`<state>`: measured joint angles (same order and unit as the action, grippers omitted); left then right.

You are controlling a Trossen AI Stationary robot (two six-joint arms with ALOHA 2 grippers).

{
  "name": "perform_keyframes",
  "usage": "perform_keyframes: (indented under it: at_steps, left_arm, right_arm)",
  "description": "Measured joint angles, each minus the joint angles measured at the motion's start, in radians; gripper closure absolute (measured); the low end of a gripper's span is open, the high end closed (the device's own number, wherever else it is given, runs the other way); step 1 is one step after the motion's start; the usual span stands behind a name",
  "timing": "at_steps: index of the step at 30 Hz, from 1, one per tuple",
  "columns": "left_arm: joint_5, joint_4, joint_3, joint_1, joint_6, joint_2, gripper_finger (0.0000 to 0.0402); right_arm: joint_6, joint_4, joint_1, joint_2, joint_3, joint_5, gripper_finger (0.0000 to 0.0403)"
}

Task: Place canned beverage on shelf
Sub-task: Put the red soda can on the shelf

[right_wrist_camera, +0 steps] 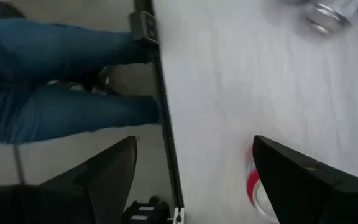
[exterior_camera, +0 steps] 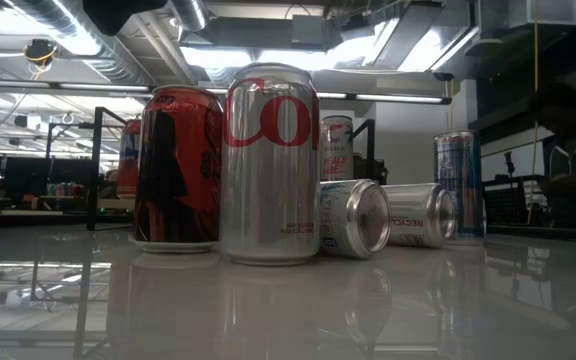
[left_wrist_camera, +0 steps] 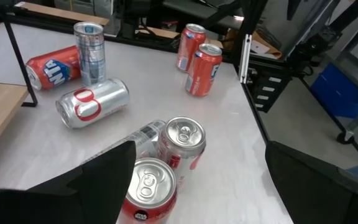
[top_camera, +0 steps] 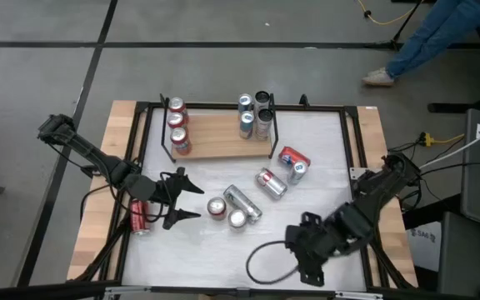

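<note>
The shelf point(top_camera: 219, 137) is a wooden board with black rails at the table's far side; several cans stand on it at its left end point(top_camera: 177, 122) and its right end point(top_camera: 255, 115). A red can point(top_camera: 216, 207) stands upright mid-table beside a silver can point(top_camera: 237, 218), and another silver can point(top_camera: 246, 201) lies next to them. My left gripper point(top_camera: 195, 202) is open, level and empty, just left of the red can point(left_wrist_camera: 146, 186), which shows between its fingers. My right gripper point(top_camera: 301, 250) is open and empty over the table's near right part.
Three more cans point(top_camera: 271, 183) point(top_camera: 293, 156) point(top_camera: 297, 172) lie or stand right of the shelf. A red can point(top_camera: 137, 218) lies by my left arm. A black cable point(top_camera: 261, 258) loops on the near table. A person's legs point(top_camera: 440, 33) show beyond the far right corner.
</note>
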<state>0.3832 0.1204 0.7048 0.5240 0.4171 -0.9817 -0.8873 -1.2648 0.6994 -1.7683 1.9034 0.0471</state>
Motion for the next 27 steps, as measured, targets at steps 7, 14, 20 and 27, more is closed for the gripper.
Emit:
perform_keyframes:
  at_steps: [7, 14, 20, 27]
  left_arm:
    - [0.009, 0.0, 0.0, 0.001, 0.0, 0.0, 0.005]
    - [0.021, 0.0, 0.0, 0.001, 0.0, 0.0, 0.005]
    - [0.022, -0.001, 0.0, 0.001, 0.0, 0.0, 0.005]
    - [0.021, -0.001, 0.0, 0.001, 0.0, 0.0, 0.005]
  right_arm:
    - [-0.111, -0.077, 0.141, 0.0, 0.0, -0.22, 0.0093]
    - [-0.111, -0.213, 0.247, -0.038, 0.0, -0.378, 0.0093]
    - [-0.103, -0.255, 0.27, -0.104, 0.0, -0.396, 0.0093]
    - [-0.101, -0.295, 0.27, -0.15, -0.001, -0.398, 0.0093]
